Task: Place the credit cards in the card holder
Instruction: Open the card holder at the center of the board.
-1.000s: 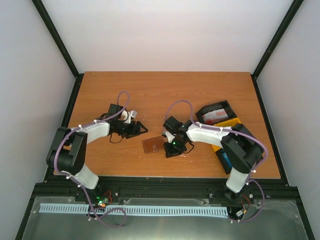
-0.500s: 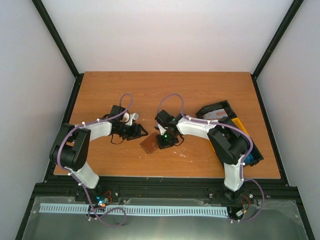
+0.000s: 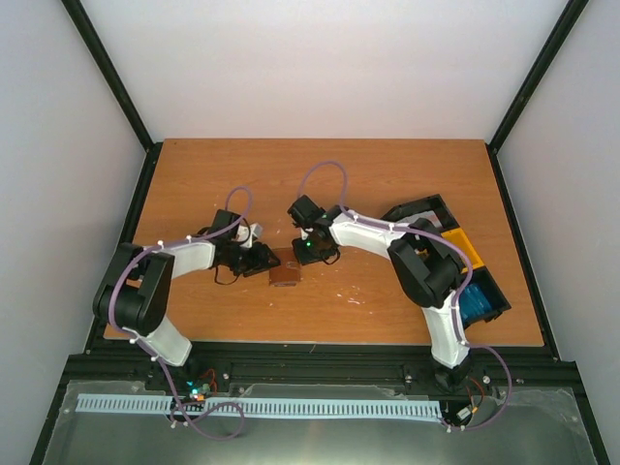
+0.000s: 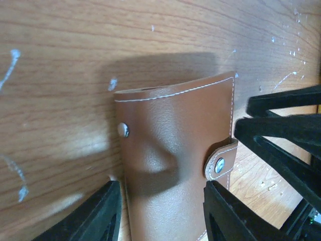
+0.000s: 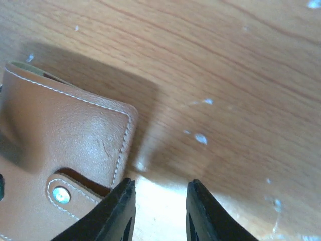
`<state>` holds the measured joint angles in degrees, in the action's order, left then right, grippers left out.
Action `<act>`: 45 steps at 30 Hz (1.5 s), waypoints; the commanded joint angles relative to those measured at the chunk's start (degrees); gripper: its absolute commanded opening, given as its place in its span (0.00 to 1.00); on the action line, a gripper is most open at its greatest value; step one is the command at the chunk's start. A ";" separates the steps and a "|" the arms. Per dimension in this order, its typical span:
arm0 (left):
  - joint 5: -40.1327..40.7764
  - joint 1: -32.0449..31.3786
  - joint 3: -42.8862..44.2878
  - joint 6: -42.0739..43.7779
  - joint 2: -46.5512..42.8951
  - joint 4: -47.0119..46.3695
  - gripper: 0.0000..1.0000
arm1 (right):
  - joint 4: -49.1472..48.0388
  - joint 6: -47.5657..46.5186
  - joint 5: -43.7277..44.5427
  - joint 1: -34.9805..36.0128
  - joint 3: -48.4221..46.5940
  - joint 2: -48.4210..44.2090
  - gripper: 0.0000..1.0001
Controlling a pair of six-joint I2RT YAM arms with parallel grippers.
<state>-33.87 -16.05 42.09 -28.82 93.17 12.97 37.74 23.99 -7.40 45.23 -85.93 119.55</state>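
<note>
Our left gripper (image 4: 160, 187) is spread, one finger on each side of the folded brown card holder (image 4: 175, 145), which lies flat on the wooden table (image 4: 55, 60). We cannot tell whether the fingers press it. Our right gripper (image 5: 158, 187), narrowly parted and empty, hovers at the holder's corner. Blue credit cards (image 3: 478, 302) lie in the black and yellow tray (image 3: 463, 248), far right.

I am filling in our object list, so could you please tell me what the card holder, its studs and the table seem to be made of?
The card holder looks like smooth brown leather or imitation leather: soft sheen, pale stitching along the edges. Its studs look like shiny metal. The table looks like varnished wood or wood-grain laminate: grain lines under glossy reflections.
</note>
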 commanded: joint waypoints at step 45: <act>13.87 -0.47 0.06 -15.78 12.29 11.20 0.09 | 6.40 7.68 21.43 8.82 -3.95 1.86 0.32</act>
<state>-33.41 -16.03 45.56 -43.18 99.33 15.05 41.95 30.44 10.15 53.89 -91.79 122.72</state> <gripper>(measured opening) 0.088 0.330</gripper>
